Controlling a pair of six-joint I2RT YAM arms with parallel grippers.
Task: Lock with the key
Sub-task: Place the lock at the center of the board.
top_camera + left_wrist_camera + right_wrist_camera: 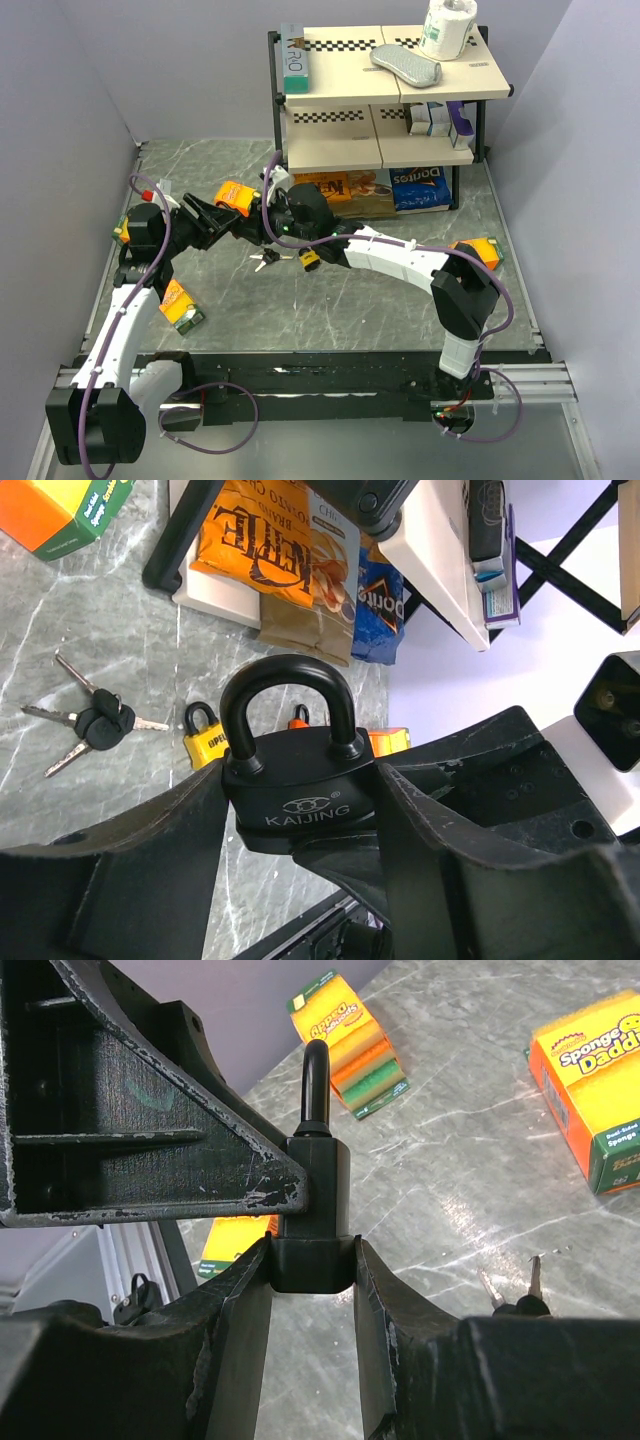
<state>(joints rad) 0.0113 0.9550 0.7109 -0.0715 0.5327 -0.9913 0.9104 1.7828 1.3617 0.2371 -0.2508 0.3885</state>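
**Black padlock pinched between two tools**

The right tool (312, 1260) clamps the squared base of the matte black padlock (298, 775). The left tool (300, 815) presses the padlock's side edges below its arched shackle. Beyond, black-headed metal keys (97, 723) lie on the grey marbled worktop (110, 630).

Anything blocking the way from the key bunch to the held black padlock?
Nothing visible. The key bunch lies on bare table, apart from the small yellow padlock. The left fingers and right fingers flank the black padlock, so neither can fetch it.
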